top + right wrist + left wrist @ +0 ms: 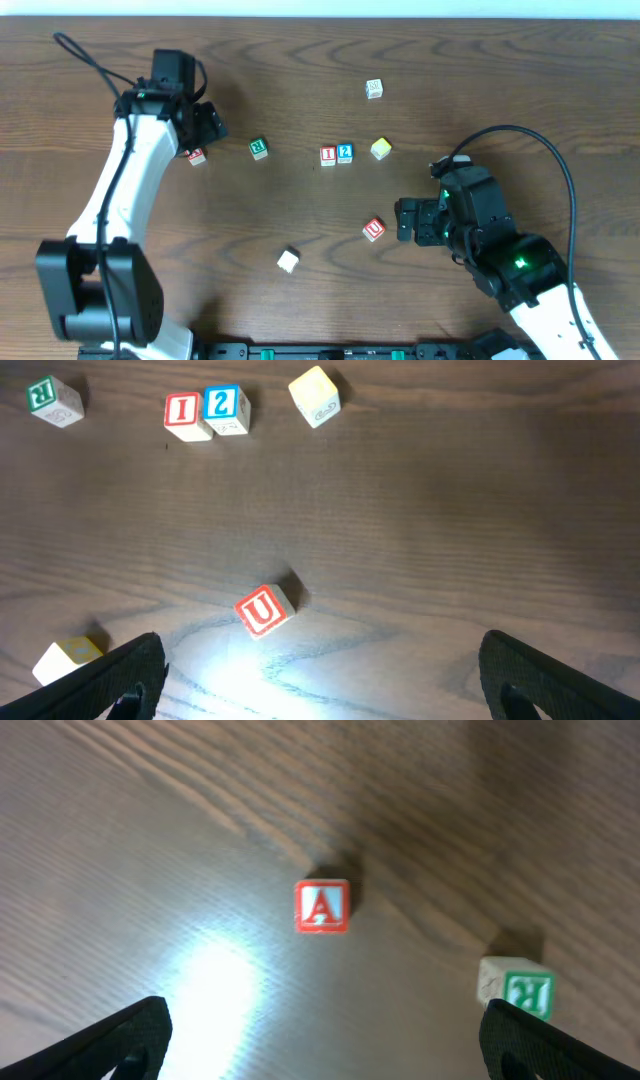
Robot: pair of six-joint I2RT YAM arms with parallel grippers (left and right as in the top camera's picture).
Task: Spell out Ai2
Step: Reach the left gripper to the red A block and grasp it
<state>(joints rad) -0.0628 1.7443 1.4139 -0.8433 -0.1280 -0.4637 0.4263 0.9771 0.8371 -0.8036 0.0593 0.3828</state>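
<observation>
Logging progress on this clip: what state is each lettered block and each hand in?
A block: loose, A up, ungrasped.
I block: flat on table, touching 2 block.
2 block: flat, touching I block.
U block: loose, alone, turned askew.
R block: loose, alone.
left hand: open, empty, near A block.
right hand: open, empty, near U block.
</observation>
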